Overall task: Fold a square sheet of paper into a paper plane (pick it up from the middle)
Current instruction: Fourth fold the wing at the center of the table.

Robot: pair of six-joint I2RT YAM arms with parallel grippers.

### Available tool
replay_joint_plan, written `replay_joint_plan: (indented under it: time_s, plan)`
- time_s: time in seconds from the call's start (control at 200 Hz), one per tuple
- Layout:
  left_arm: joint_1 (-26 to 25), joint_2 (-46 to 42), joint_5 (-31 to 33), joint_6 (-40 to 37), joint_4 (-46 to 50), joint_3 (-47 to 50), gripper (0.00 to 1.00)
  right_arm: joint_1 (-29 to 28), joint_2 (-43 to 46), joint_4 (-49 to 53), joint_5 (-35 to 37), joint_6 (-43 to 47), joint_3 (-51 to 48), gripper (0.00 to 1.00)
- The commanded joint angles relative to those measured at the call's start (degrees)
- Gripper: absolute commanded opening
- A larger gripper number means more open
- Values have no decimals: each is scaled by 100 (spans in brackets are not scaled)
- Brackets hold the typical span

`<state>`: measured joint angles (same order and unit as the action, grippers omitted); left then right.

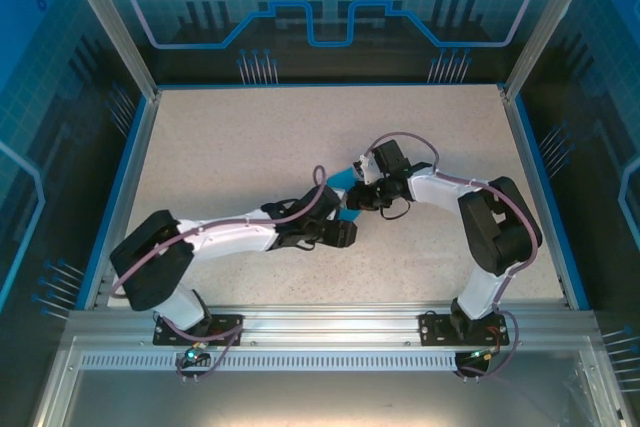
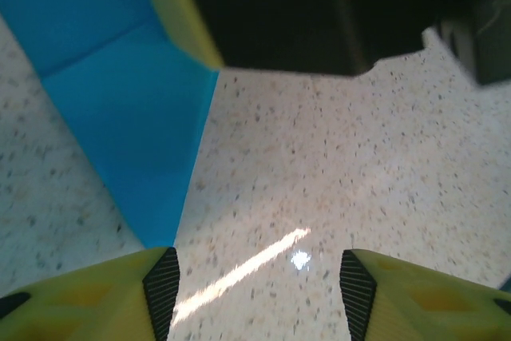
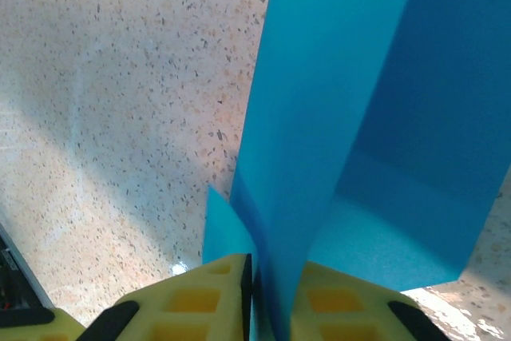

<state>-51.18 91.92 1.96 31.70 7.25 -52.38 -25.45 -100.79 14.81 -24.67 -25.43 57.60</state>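
The bright blue square sheet of paper [image 3: 335,117] is creased into a partly formed paper plane, with its layers standing upright. My right gripper [image 3: 267,277] is shut on those layers from below, yellow fingers pressed together around the fold. From above, the paper [image 1: 343,185] peeks out mid-table between the two wrists, under the right gripper [image 1: 362,197]. The left gripper [image 2: 259,285] hovers open over bare tabletop with nothing between its pads. The paper [image 2: 120,117] lies to its upper left, its tip close to the left pad. The right gripper's yellow finger [image 2: 180,5] shows just above the paper.
The speckled beige table [image 1: 250,137] is ringed by a blue rim and an aluminium frame [image 1: 110,22]. Both arms meet at the centre, the left gripper [image 1: 345,232] close beneath the right wrist. Open tabletop lies to the far left, far right and back.
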Motion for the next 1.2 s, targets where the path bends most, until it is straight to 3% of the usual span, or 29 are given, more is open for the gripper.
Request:
replay_joint_plan:
  time_s: [0.0,0.185,0.63,0.885,1.195]
  plan:
    - [-120,311,705,-312,300,-408,58,53,-94,276,-147,-2,152,12]
    - [-155,701,1372,-329,546,-700,55,51,-79,251,-235,-119,137,12]
    - [-422,1413,2181,-199,926,-1182,41,58,15,222,-282,-325,23,12]
    - [-577,981,2188,-5,394,-515,54,91,43,100,-443,-554,57,12]
    - [-648,930,2142,-138,154,-389,55,93,91,31,-509,-775,62,12]
